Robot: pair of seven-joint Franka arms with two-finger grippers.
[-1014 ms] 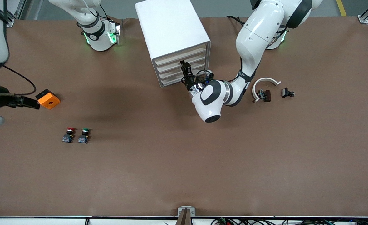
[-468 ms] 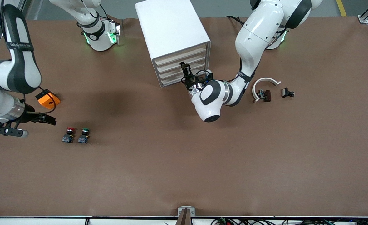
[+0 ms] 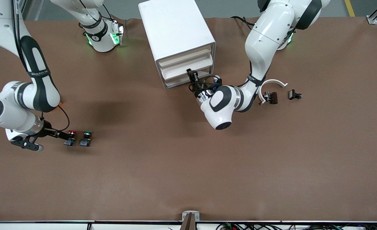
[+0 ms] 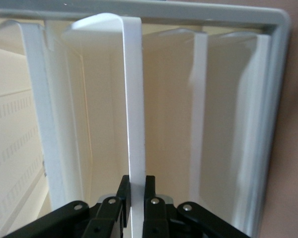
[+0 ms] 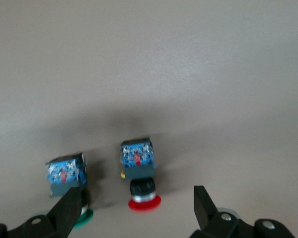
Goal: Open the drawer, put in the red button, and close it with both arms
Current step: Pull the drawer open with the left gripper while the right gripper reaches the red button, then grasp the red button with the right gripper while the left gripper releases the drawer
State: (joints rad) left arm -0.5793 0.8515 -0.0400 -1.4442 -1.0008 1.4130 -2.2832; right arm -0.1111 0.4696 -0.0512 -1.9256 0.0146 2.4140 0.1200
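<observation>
Left hand [image 3: 191,73]: it is shut tight on the thin front lip of the drawer [image 3: 186,69], the third one down in the white cabinet [image 3: 175,32]. The drawer sticks out only a little bit.
Right hand [image 3: 63,136]: its two fingers are wide apart, low over the bench [image 3: 188,166], right next to the red button [image 3: 72,137]. It holds nothing.
Red button: it sits on the bench toward the right arm's end, just beside the green button [image 3: 86,138], and well apart from the cabinet.
Step now: I think pulling the drawer open, and getting ready to pick up the red one.
Do it well: pull straight out and slowly, so the cabinet does not slide.
Watch out: the buttons are close together. I would put the fingers around the red one only, so the green one does not get bumped.
</observation>
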